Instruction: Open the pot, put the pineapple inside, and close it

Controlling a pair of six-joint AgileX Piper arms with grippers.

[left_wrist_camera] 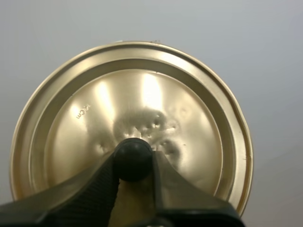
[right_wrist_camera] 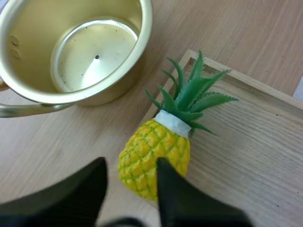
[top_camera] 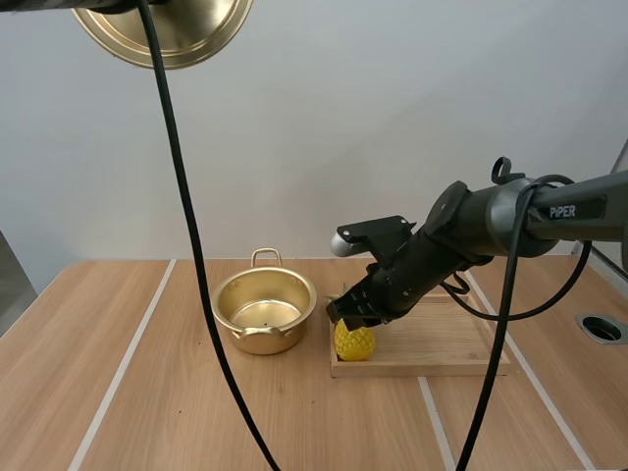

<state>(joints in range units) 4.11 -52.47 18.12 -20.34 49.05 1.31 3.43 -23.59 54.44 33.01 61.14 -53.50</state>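
Observation:
The gold pot [top_camera: 263, 314] stands open on the table, its inside bare [right_wrist_camera: 90, 52]. High above the table my left gripper [left_wrist_camera: 133, 163] holds the gold lid [left_wrist_camera: 130, 109] [top_camera: 167, 29], pinching its black knob [left_wrist_camera: 132, 152] between the fingertips. A yellow pineapple [top_camera: 354, 342] [right_wrist_camera: 154, 156] with green leaves lies at the left end of the wooden tray [top_camera: 442, 339], leaves pointing away from my fingers. My right gripper [top_camera: 345, 312] [right_wrist_camera: 132, 165] hovers just over the pineapple's yellow body, open, with one finger [right_wrist_camera: 71, 194] to the pot's side and the other finger [right_wrist_camera: 189, 198] over the fruit.
The tray [right_wrist_camera: 251, 142] lies right beside the pot, its rim close to the pot's wall. A round grommet hole [top_camera: 601, 328] sits in the table at the far right. Bare wood stretches left of and in front of the pot.

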